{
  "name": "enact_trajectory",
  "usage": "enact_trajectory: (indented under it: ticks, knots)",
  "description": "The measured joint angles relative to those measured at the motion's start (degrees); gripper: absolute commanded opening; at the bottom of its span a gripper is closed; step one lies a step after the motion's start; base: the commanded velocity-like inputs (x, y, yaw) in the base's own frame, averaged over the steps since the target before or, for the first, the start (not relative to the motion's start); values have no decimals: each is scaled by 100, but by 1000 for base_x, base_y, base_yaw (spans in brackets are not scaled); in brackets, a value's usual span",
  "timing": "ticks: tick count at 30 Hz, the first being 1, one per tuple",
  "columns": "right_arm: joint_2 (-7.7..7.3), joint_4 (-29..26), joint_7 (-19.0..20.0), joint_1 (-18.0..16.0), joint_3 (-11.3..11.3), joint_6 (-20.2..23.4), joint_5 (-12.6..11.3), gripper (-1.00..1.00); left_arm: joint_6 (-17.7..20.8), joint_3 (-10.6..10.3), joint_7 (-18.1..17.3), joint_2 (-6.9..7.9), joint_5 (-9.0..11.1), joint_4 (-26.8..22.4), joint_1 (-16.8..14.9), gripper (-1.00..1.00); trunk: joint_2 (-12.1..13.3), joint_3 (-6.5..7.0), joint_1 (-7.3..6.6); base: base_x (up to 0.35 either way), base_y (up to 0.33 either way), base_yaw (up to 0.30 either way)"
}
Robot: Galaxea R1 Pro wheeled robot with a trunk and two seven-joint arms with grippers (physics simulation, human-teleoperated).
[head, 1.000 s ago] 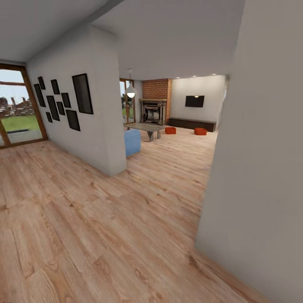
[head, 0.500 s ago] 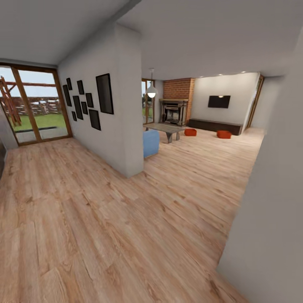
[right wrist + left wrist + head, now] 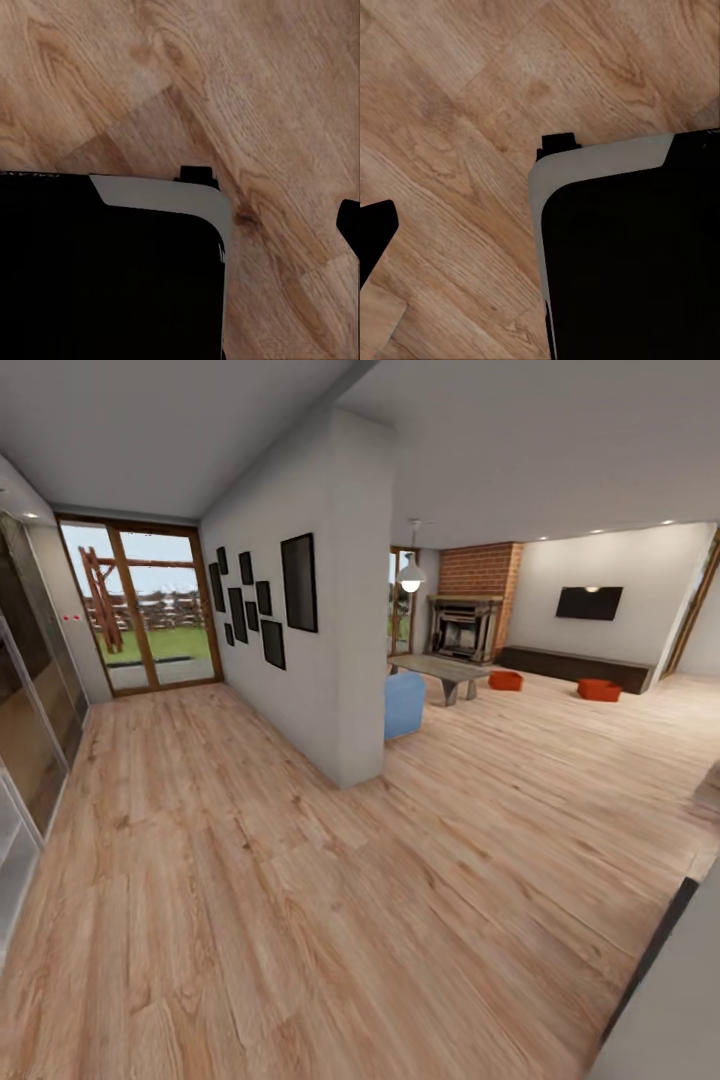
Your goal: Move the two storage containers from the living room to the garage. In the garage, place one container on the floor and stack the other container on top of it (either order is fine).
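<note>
Head view looks across a light wood-plank floor (image 3: 300,880) toward the living room, where two small orange-red rectangular plastic storage containers (image 3: 505,680) (image 3: 598,689) sit on the planks far ahead and to the right, well apart from each other and just in front of a long low dark-brown cabinet (image 3: 575,668). A red-brick chimney with an ornate fireplace (image 3: 468,622) stands beside that cabinet, a black wall TV (image 3: 589,603) hangs above it, and a grey low table (image 3: 440,670) lies near the farther tub. A pale partition wall with black picture frames (image 3: 290,620) divides the space, with a blue block seat (image 3: 404,704) just behind its near end. Glazed wooden doors (image 3: 140,605) close the corridor. Left wrist view shows a dark robot base with a pale rim (image 3: 607,161) over the planks; right wrist view shows the same base (image 3: 165,199). Neither pincer's fingers are shown clearly enough, so I cannot tell whether either is spread or pressed together, and places relative to them cannot be given.
</note>
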Motion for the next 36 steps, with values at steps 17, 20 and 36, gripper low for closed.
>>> enact_trajectory:
  ticks: [17,20,36]
  knots:
    - [0,-2,0,2,0,1,0,100,0,0,0,-1,0,2,-2,100,0,0,0,346,0,148]
    - [0,-2,0,2,0,1,0,100,0,0,0,-1,0,2,-2,100,0,0,0,346,0,4]
    - [0,-2,0,2,0,1,0,100,0,0,0,-2,0,2,-2,100,0,0,0,346,0,1]
